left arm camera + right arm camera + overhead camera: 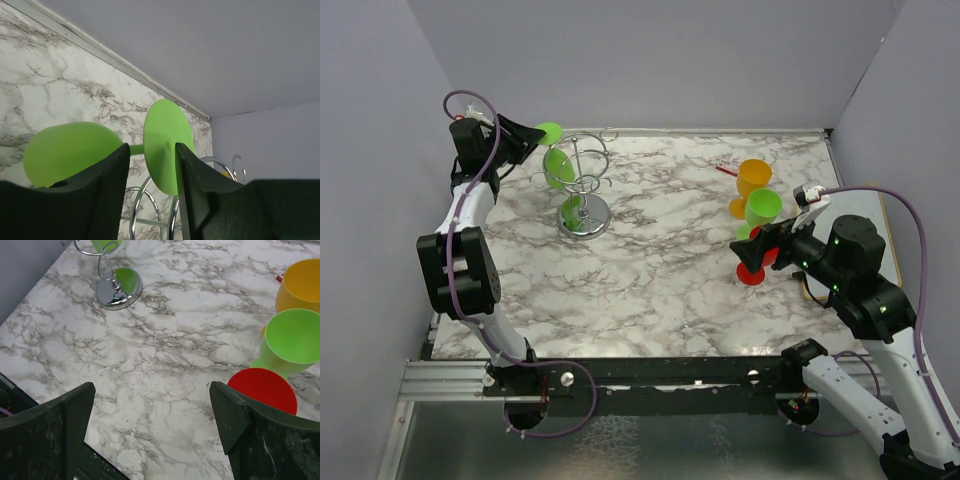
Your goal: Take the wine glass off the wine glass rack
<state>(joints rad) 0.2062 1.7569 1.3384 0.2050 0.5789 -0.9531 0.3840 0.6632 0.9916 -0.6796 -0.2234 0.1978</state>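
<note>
The wine glass (pixel 558 165) is green and hangs on the left side of the rack (pixel 586 216), with its round foot up by the wire loops and its bowl below. The rack stands on its chrome base at the far left of the marble table (pixel 660 270).

My left gripper (pixel 534 136) is up at the glass, reaching in from the left wall. In the left wrist view the bowl (pixel 65 150) sits to the left and the flat foot to the right, and the thin stem runs across between my two fingers. The fingers (pixel 112 175) stand apart, one on each side of the flat foot, with a clear gap between them. The left finger hides part of the stem, so I cannot tell whether a pad touches it. The glass looks to be carried by the rack, not by me. The rack's wire loops show just below and behind my fingers.

My right gripper (pixel 151 390) is well away on the right side of the table. Its fingers are spread wide and hold nothing, with bare marble under them. Three cups stand close together beside it. The orange cup (pixel 754 178) is farthest back, the green cup (pixel 762 208) is in front of that, and the red cup (pixel 752 272) is nearest, just by my right finger.
</note>
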